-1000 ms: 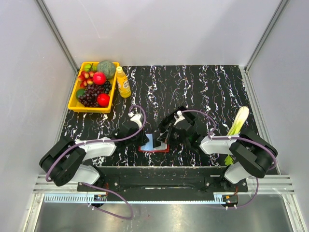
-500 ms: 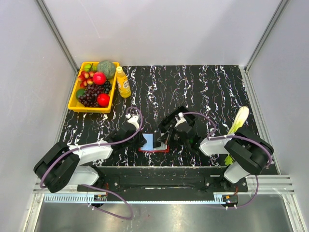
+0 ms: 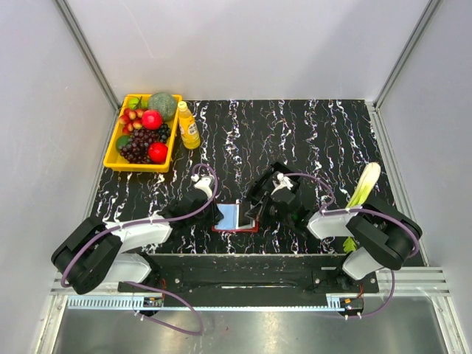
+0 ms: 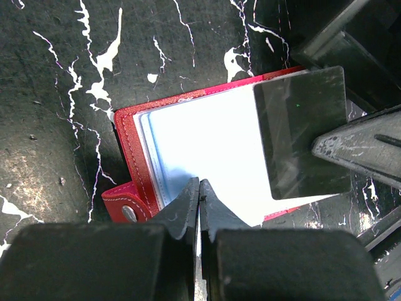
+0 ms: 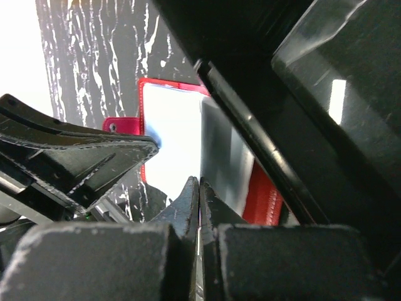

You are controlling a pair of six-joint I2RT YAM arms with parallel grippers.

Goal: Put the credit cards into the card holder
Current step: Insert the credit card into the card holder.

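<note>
Black marble-pattern table (image 3: 310,140) with white veins, pale walls all round. Far left corner: yellow tray (image 3: 112,156) of fruit, with a yellow bottle (image 3: 188,125) just beside it. A green-white leek (image 3: 366,183) lies on the right side, by the right arm.

The card holder (image 4: 128,150) is red and lies open and flat on the table near the front edge, between the two arms. A snap tab sticks out at its near-left corner. The plastic sleeves (image 4: 207,144), pale white-blue, sit stacked on the holder's open face and cover most of it.

The left gripper (image 4: 199,188) has its jaws pressed fully together with nothing between them. Its tips are at the near edge of the stacked sleeves; contact is unclear.

The right gripper (image 5: 199,188) is also closed tight, pinching a single card (image 4: 301,132) by its edge. That card looks dark and glossy in the left wrist view. It is tilted over the right part of the holder and overlaps the pale stack. Whether its lower edge touches the stack is unclear.
</note>
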